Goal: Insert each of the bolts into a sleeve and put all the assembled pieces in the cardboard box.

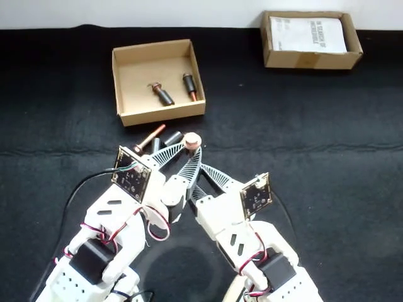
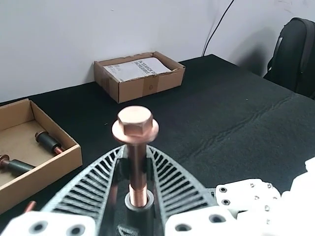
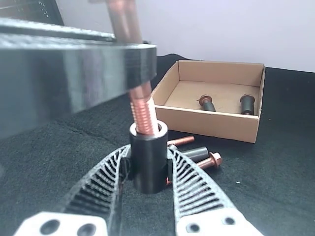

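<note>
My left end effector is closed on the bolt, gripping the shank with the hex head above the fingers. The right end effector is clamped around the sleeve, bore facing up. Both parts are held above the desk, between the two arms and just short of the box.

What matters now is the line between the two parts. The bolt's long axis stands close to upright but, in the right wrist view, leans at a slant to the bore, its top toward the left. The threaded end sits just inside the sleeve's mouth and most of the shank is outside. I judge the next move to be lining the bolt up with the bore, then a straight push along it, either the bolt going down or the sleeve coming up.

The box holds two assembled pieces. It lies beyond the end effectors, a little toward my left arm's side. Two loose bolts and two loose sleeves lie on the desk between them and the box.
</note>
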Controlling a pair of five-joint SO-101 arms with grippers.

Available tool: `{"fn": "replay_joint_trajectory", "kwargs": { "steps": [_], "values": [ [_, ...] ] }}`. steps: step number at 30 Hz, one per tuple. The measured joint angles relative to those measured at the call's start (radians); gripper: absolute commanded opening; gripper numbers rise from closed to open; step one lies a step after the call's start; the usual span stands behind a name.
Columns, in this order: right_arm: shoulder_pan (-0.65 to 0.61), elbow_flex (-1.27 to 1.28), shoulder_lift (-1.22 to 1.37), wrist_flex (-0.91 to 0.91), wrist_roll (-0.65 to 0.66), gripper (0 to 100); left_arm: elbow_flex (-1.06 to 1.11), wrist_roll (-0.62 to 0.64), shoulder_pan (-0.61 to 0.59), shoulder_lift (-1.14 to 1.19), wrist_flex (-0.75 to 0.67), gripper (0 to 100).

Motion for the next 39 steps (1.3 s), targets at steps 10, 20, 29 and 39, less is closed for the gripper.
{"fn": "replay_joint_trajectory", "kwargs": {
  "steps": [10,20,29,39],
  "values": [
    [0.000,0.000,0.000,0.000,0.000,0.7,0.043,0.000,0.000,-0.002,-0.006,1],
    [0.008,0.000,0.002,0.002,-0.002,0.7,0.043,-0.020,-0.002,0.000,0.123,20],
    [0.009,0.002,0.002,0.002,0.000,0.7,-0.048,-0.021,-0.043,-0.009,0.348,20],
    [0.011,0.002,0.002,0.002,0.000,0.7,-0.199,-0.028,-0.186,-0.025,0.575,20]
  ]
}}
